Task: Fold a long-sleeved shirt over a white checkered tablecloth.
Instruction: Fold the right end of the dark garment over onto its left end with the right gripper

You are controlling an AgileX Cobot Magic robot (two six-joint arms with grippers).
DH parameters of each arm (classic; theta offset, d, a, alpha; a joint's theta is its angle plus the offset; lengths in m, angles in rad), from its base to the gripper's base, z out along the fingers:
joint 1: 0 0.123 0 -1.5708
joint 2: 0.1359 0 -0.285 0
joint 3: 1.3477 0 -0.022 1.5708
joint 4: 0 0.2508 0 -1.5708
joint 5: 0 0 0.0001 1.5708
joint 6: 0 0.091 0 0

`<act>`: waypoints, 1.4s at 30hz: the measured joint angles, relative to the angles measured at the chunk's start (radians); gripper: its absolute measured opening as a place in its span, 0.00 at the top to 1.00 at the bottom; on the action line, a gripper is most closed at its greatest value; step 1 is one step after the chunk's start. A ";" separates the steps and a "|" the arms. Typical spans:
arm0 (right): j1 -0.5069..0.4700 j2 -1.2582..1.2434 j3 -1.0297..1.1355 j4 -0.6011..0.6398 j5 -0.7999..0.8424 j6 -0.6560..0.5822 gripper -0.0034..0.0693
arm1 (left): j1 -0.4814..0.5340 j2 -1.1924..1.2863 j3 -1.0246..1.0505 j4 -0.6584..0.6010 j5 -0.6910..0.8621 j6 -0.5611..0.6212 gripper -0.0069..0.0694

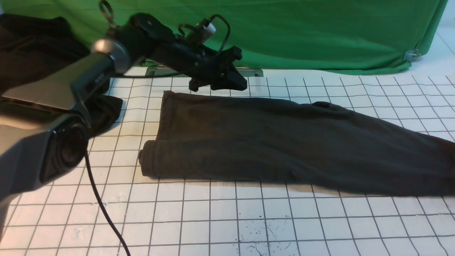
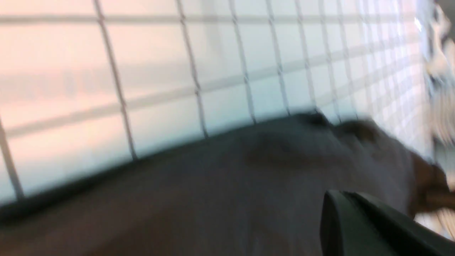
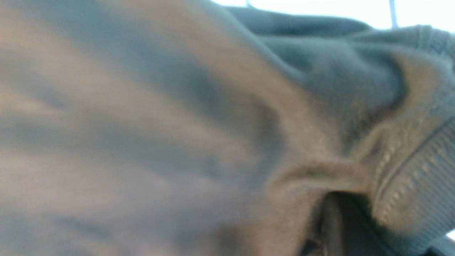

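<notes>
The long-sleeved shirt (image 1: 266, 142) lies folded into a long dark band across the white checkered tablecloth (image 1: 213, 213), with a rolled edge at its left end. My left gripper (image 1: 239, 84) hovers above the shirt's far edge, well right of its far left corner, shut, with nothing in it. The blurred left wrist view shows its joined fingertips (image 2: 332, 206) over the shirt (image 2: 213, 185) and the tablecloth (image 2: 160, 71). My right arm is outside the front view. In the right wrist view, my right gripper (image 3: 334, 217) is shut on the shirt (image 3: 177, 124) beside a ribbed hem (image 3: 416, 177).
A green fabric backdrop (image 1: 284, 32) hangs along the far edge, with a metal clip (image 1: 410, 56) at its right corner. A black heap of cloth (image 1: 32, 46) sits at the far left. A black cable (image 1: 103, 209) trails from my left arm.
</notes>
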 joint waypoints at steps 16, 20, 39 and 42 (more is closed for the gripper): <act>0.192 -0.237 -0.259 0.155 0.233 -0.024 0.92 | 0.009 -0.023 -0.035 0.141 0.138 0.053 0.91; 0.263 -0.240 -0.268 0.157 0.229 -0.024 0.93 | 0.009 -0.051 -0.045 0.299 0.141 0.014 0.91; 0.459 -0.238 -0.396 0.213 0.210 0.090 0.93 | 0.254 -0.521 0.085 0.483 0.141 -0.061 0.91; 0.572 -0.238 -0.426 0.216 0.148 0.119 0.93 | 0.258 -0.539 0.143 0.487 0.146 -0.054 0.91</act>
